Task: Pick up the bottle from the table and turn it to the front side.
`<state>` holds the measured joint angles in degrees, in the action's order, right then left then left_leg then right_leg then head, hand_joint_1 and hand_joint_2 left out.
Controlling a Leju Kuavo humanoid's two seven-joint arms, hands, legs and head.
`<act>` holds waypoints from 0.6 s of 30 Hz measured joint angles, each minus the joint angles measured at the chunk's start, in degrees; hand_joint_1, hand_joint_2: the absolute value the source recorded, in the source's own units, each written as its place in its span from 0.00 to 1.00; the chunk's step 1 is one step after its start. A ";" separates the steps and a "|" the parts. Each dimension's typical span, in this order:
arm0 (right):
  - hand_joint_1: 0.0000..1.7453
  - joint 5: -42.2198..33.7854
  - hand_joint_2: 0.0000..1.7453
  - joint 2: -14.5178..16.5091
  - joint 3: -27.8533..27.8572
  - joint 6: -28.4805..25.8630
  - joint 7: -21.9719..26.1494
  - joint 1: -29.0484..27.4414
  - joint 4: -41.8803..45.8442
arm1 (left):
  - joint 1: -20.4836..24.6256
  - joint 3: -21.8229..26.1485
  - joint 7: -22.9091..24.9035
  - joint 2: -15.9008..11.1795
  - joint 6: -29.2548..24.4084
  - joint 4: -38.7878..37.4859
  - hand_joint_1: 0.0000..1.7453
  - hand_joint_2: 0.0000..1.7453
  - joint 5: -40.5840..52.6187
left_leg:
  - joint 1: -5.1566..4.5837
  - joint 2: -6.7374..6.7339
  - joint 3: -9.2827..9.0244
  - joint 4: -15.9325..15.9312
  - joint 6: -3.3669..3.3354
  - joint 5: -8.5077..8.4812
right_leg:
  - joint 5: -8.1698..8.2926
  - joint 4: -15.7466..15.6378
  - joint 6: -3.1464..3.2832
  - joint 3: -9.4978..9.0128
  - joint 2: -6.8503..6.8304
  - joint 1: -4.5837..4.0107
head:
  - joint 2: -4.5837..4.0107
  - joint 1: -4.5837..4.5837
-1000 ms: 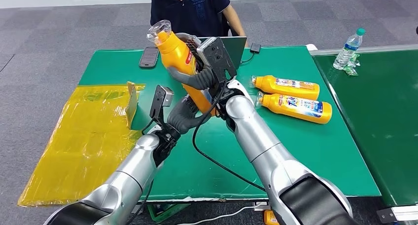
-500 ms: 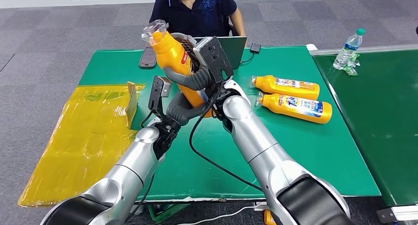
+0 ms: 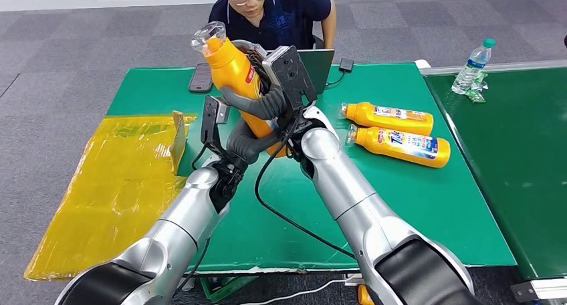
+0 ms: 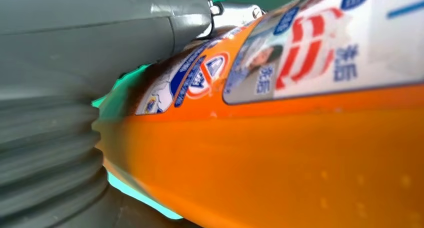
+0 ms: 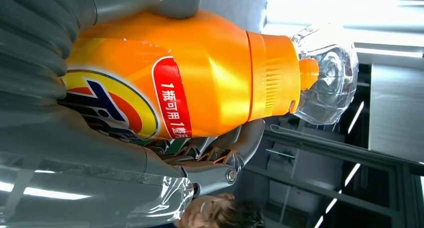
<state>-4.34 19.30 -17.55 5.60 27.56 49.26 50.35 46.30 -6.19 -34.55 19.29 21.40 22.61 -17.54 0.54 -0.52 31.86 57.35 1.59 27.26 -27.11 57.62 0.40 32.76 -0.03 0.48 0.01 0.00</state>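
While lifted off the table, orange bottle tilted, clear-capped, both hands' fingers clamped on it.

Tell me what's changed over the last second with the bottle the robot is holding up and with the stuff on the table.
The orange bottle, gripped by the right hand and left hand, has barely moved, while the left hand rose and closed on it. Neither hand let go. The person behind the table leaned forward. The two lying bottles, phone and water bottle stayed put.
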 joint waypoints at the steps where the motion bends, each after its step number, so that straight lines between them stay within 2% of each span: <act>1: 1.00 -0.10 1.00 0.00 0.00 -0.05 0.00 0.02 -0.02 | 0.03 -0.31 0.21 0.01 0.09 0.01 1.00 1.00 -0.97 | 0.00 0.00 0.00 0.00 0.00 0.00 | 0.00 0.00 0.00 0.00 0.00 0.00 | -0.01 0.00; 18: 1.00 -1.15 1.00 0.10 0.00 -0.12 0.24 0.07 -0.19 | 0.05 -2.80 0.84 -0.21 0.28 0.10 1.00 1.00 -5.94 | 0.00 0.00 0.00 0.00 0.00 0.00 | 0.00 0.00 0.00 0.00 0.00 0.00 | 0.00 0.00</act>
<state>-5.49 19.40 -17.55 5.48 27.80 49.33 50.16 46.35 -8.98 -33.71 19.09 21.68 22.71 -23.47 0.54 -0.52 31.86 57.36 1.59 27.26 -27.11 57.62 0.40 32.76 -0.03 0.48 0.01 0.00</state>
